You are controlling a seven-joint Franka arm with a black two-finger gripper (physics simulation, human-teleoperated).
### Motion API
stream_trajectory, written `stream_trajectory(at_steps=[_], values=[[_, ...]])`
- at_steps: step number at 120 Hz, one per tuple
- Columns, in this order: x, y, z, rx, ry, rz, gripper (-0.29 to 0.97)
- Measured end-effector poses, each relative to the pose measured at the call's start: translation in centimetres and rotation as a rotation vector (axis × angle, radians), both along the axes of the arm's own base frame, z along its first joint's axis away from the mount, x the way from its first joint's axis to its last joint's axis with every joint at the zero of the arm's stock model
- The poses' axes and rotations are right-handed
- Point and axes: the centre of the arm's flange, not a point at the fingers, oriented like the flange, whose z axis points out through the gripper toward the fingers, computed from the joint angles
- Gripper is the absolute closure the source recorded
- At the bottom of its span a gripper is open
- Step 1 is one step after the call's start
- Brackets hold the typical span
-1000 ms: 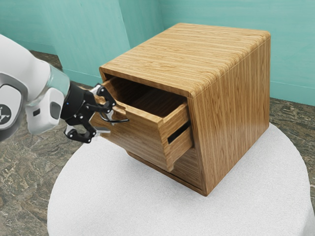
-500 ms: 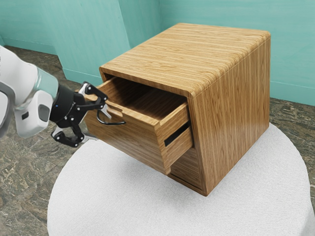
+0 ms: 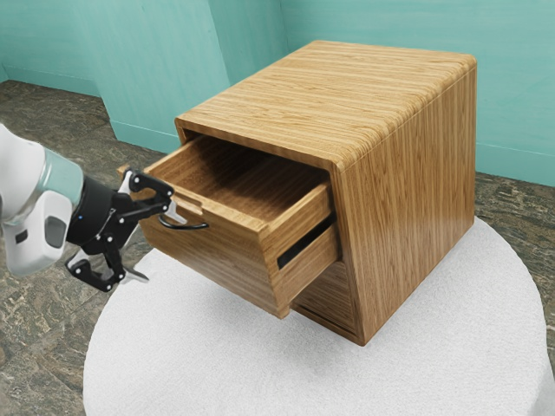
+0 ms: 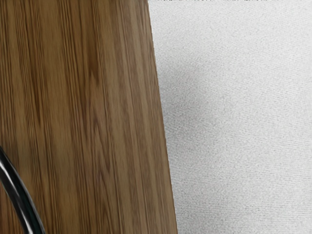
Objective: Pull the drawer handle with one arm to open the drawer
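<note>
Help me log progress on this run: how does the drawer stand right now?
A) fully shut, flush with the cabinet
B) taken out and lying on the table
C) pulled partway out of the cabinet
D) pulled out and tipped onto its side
C: the drawer juts well out of the cabinet with its inside showing, its rear end still within the opening.

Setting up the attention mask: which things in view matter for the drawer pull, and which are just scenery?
Job: wooden drawer, its black wire handle, pincer at the handle, wooden cabinet.
Scenery: round white table, teal wall, stone floor.
</note>
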Motion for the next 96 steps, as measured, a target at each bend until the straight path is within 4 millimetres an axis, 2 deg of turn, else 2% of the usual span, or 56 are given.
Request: stream_trajectory(at_steps=[15, 29, 47, 58, 70, 82, 96], values=[[-1.3, -0.3, 0.1, 0.000, -0.010, -0.004, 0.05], [-2.1, -0.4, 0.1, 0.001, -0.014, -0.008, -0.01], [-3.1, -0.6, 0.4, 0.000, -0.020, -0.011, 0.05], [-3.4, -0.7, 0.0, 0.000, -0.009, -0.014, -0.03], [-3.6, -0.7, -0.5, -0.002, 0.005, -0.015, 0.00], [-4.4, -0.7, 0.1, -0.002, -0.006, -0.017, 0.10], [-4.8, -0.6, 0.3, -0.005, -0.003, -0.017, 0.11]])
